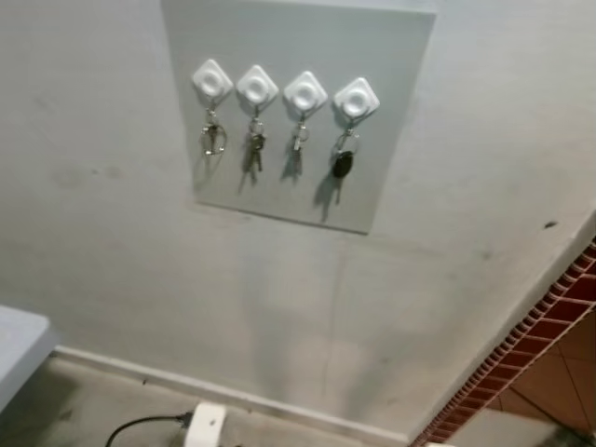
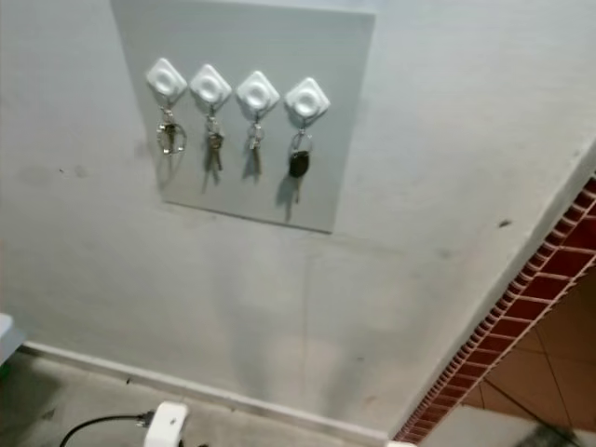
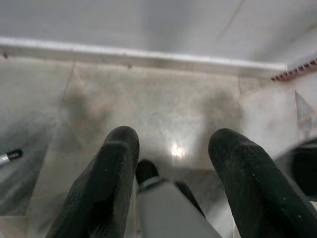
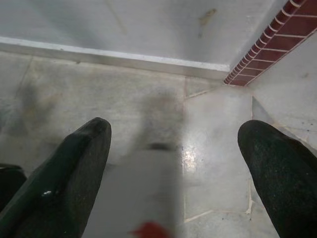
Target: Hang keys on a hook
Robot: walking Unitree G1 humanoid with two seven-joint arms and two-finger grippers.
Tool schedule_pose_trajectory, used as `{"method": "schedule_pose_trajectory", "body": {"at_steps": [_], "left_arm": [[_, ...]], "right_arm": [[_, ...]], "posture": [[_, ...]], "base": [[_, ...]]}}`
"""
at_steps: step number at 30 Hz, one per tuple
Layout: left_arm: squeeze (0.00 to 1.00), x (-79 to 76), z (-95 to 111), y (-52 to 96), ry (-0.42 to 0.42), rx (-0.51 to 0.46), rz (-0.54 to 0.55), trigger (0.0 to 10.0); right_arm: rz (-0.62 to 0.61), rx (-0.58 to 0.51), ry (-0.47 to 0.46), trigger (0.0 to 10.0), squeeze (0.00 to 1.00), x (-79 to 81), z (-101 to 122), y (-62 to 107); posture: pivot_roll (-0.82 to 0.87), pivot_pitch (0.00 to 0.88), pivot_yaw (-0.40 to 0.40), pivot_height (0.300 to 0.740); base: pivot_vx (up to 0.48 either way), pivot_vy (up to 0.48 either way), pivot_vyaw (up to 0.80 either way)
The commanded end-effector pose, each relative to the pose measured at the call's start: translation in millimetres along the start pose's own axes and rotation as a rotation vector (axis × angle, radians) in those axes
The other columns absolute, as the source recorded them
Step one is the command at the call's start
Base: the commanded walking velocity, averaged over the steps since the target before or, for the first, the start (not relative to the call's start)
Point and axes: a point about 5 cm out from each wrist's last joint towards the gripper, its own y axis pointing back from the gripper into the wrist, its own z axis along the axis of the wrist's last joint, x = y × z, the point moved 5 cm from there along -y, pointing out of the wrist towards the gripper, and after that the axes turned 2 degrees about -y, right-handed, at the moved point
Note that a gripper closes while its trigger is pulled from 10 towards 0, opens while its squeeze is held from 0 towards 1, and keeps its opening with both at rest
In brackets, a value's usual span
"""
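Left eye view puts the board (image 1: 307, 140) in the upper middle of the frame: four white hooks (image 1: 305, 92), each already carrying keys (image 1: 343, 166). My left tool (image 3: 171, 148) and right tool (image 4: 176, 144) hang over the floor (image 3: 163, 109), fingers apart, holding nothing.

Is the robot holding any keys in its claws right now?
No. The left claw and right claw hang open over the floor, holding nothing; the keys hang on hooks.
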Motion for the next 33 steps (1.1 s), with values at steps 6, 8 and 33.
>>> {"method": "schedule_pose_trajectory", "body": {"at_steps": [6, 8, 33], "left_arm": [[0.00, -8.3, 3.6, -2.4, -0.005, -0.007, -0.014, 10.0], [0.00, -7.5, 4.1, -2.4, 0.009, -0.010, -0.008, 10.0], [0.00, -5.2, 1.3, -2.0, 0.035, 0.003, 0.004, 10.0]], "right_arm": [[-0.034, 0.004, 0.001, 10.0, 0.00, -12.6, 0.2, 1.6], [-0.035, 0.004, 0.000, 10.0, 0.00, -12.6, 0.4, 1.5], [-0.044, 0.010, -0.026, 10.0, 0.00, -14.6, 2.6, 0.3]], "posture": [[-0.08, 0.000, 0.026, 0.740], [-0.08, 0.000, 0.026, 0.740], [-0.08, 0.000, 0.022, 0.740]], "base": [[0.000, -0.341, 0.00], [0.000, 0.000, 0.00], [0.000, 0.000, -0.12]]}}
